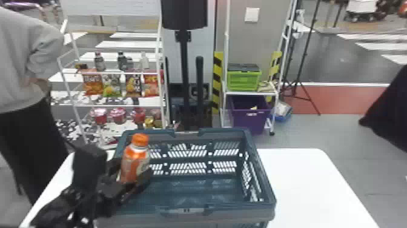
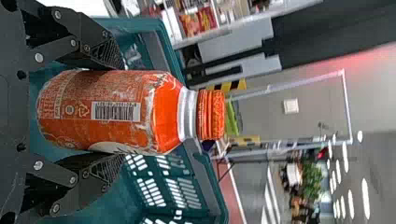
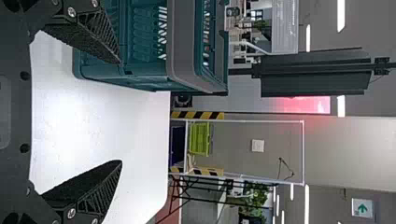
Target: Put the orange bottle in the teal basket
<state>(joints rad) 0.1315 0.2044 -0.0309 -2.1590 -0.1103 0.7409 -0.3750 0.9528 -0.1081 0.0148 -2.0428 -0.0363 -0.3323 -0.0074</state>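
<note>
In the head view my left gripper (image 1: 130, 179) is shut on the orange bottle (image 1: 135, 160), which stands nearly upright over the left part of the teal basket (image 1: 263, 185). The left wrist view shows the orange bottle (image 2: 112, 109) between the two black fingers of my left gripper (image 2: 114, 112), its orange cap pointing away from the wrist, with the teal basket (image 2: 161, 46) around and behind it. In the right wrist view my right gripper (image 3: 120, 112) is open with nothing between its fingers, beside the teal basket (image 3: 182, 51).
The basket stands on a white table (image 1: 302, 182). Behind it are a white shelf rack (image 1: 121, 72) with bottles and snack bags, a black post (image 1: 184, 60), and another rack with a green crate (image 1: 243, 80) and a purple bin (image 1: 249, 118).
</note>
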